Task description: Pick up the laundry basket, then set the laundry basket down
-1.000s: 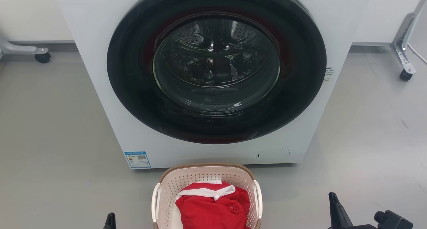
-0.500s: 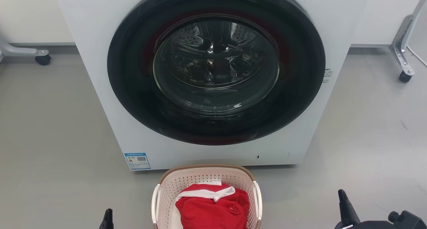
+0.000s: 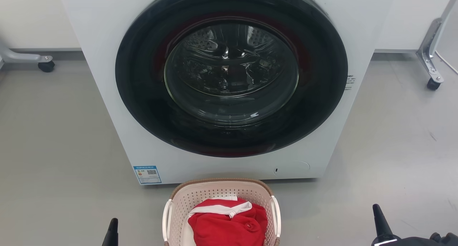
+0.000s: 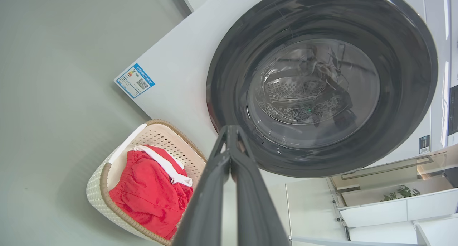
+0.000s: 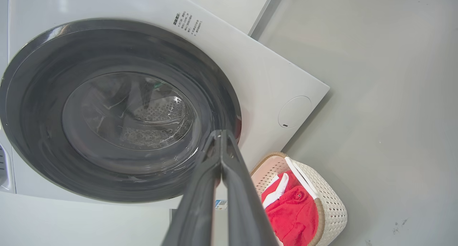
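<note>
One laundry basket (image 3: 195, 197) (image 4: 96, 192) (image 5: 332, 206) stands upright on the grey floor (image 3: 53, 149), at the near middle of the scene, just in front of the washer (image 3: 143, 156) and below its door (image 3: 230, 74). Whether the basket's far rim touches the washer's base I cannot tell. The basket has two white handles, one on its left side (image 3: 166, 217) and one on its right (image 3: 276, 213), and holds one red garment (image 3: 225, 228) (image 4: 143, 188) (image 5: 293, 213) with a white band. There are two tools, both apart from the basket. The left tool (image 3: 111, 233) (image 4: 230, 138) is near its left side and the right tool (image 3: 380, 221) (image 5: 220, 138) is well off to its right. In each wrist view the two long dark fingers are clenched tip to tip, grasping nothing. There is one washer, with one round dark glass door, one blue label (image 3: 147, 174) at its lower left corner and one round flap (image 3: 291, 167) at its lower right. Far back, two metal legs on castors stand on the floor, one at the left (image 3: 46, 65) and one at the right (image 3: 433, 83). Compared with a second ago, the whole head view has slid slightly down, so the camera has moved. The basket keeps its place against the washer. The left tool's tip is now farther left, and the right tool's tip is farther right, with more of its dark body above the bottom edge.
</note>
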